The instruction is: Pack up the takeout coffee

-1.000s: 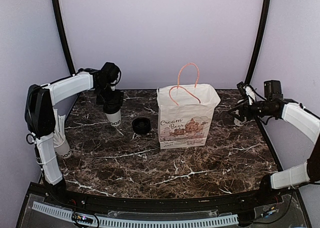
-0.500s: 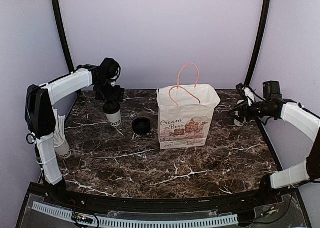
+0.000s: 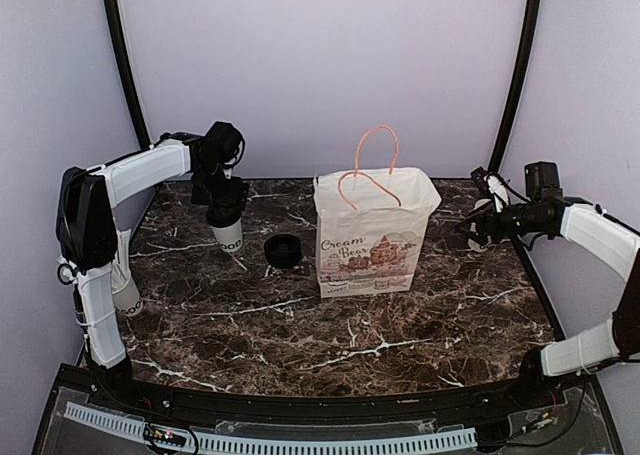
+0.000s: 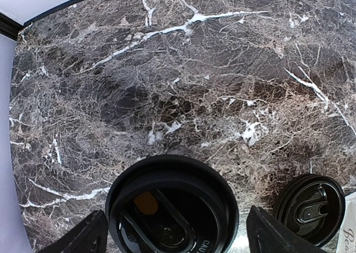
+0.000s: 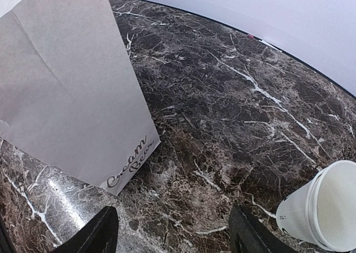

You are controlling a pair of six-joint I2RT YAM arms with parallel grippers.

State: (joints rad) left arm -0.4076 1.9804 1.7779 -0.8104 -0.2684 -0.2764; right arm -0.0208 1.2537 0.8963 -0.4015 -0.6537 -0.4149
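Even bright light; glare patches on marble table (image 5: 55, 197); wrist views sharp.

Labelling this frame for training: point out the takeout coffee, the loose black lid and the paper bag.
takeout coffee (image 3: 229, 232): top view, its white side wall.
loose black lid (image 3: 284, 251): top view, centre of its top.
paper bag (image 3: 372, 237): top view, printed front face.

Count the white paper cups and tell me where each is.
3. The white paper cup with a black plastic lid stands back left beneath the left gripper; a lidless white cup, far right by the right gripper; a third cup, left edge, partly behind the left arm.
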